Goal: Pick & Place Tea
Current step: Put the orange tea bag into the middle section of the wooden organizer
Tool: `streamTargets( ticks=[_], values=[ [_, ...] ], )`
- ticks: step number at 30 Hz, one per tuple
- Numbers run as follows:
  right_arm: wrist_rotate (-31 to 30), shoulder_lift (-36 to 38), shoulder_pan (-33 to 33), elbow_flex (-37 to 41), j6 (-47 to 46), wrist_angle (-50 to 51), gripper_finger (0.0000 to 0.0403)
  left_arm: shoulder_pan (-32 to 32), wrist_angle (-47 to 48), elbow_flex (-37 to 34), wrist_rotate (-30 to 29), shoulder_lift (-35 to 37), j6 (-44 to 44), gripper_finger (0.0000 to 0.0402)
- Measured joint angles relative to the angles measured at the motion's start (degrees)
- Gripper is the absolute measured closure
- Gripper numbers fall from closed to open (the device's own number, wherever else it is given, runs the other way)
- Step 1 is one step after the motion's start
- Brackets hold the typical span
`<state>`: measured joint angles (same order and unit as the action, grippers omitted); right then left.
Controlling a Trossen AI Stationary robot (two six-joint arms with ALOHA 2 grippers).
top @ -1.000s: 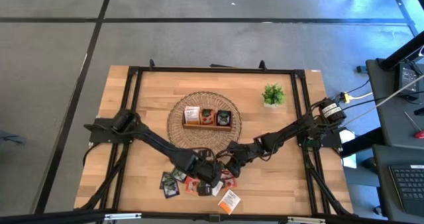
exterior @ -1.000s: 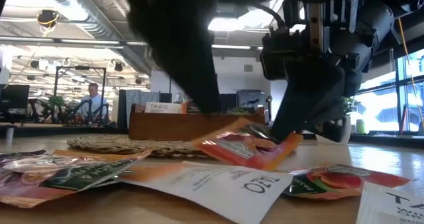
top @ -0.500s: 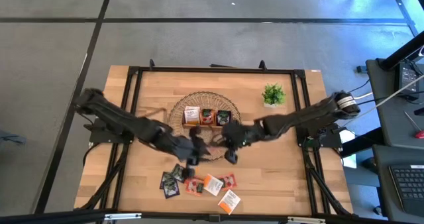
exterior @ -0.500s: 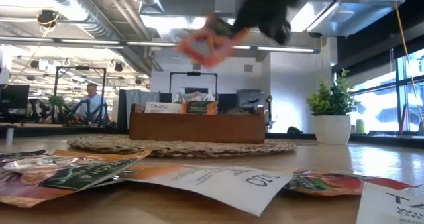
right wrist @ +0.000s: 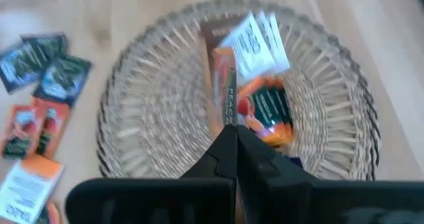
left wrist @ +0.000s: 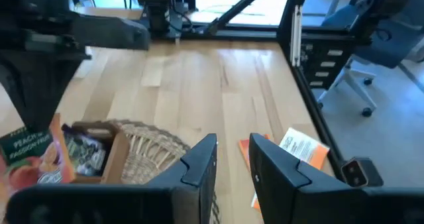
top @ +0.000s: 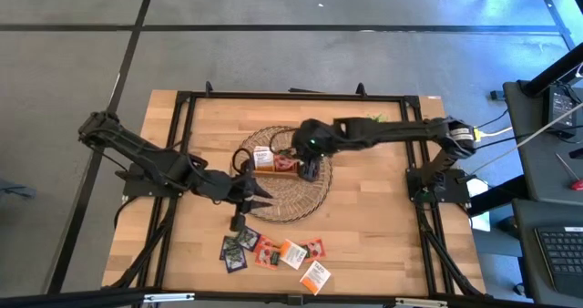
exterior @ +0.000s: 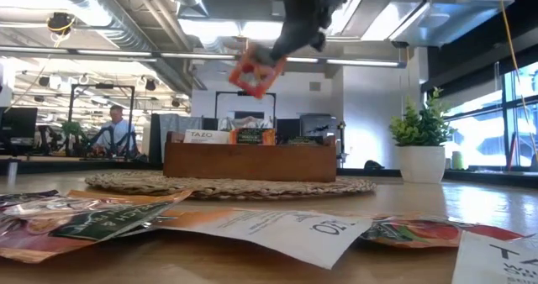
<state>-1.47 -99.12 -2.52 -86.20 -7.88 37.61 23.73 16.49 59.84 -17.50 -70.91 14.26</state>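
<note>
From overhead you look straight down on the woven basket (top: 280, 174); at table height you face it level, close behind loose sachets (exterior: 277, 230). Both wrist cameras share it.

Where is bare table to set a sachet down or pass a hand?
Free: the table between the woven mat and the right frame, and the back-left corner behind the mat. Crowded: the front edge, strewn with loose sachets; the tray on the mat; the plant back right.

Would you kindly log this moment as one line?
right gripper: shut on orange sachet, above wooden tray | left gripper: open, empty, over woven mat | loose sachets: on table
</note>
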Motion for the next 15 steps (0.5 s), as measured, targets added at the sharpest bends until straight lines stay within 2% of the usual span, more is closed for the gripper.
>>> streamTargets(
  ticks=[11, 15],
  values=[
    [7.63, -8.15, -6.16, -3.98, 4.32, 5.55, 0.04, 0.0, 1.49, -0.33, 1.86, 0.08, 0.0, 0.0315],
    [7.7, -10.32, -7.09, -6.77, 5.75, 9.1, 0.04, 0.0, 1.6, -0.33, 2.01, 0.08, -0.02, 0.0315]
  ],
)
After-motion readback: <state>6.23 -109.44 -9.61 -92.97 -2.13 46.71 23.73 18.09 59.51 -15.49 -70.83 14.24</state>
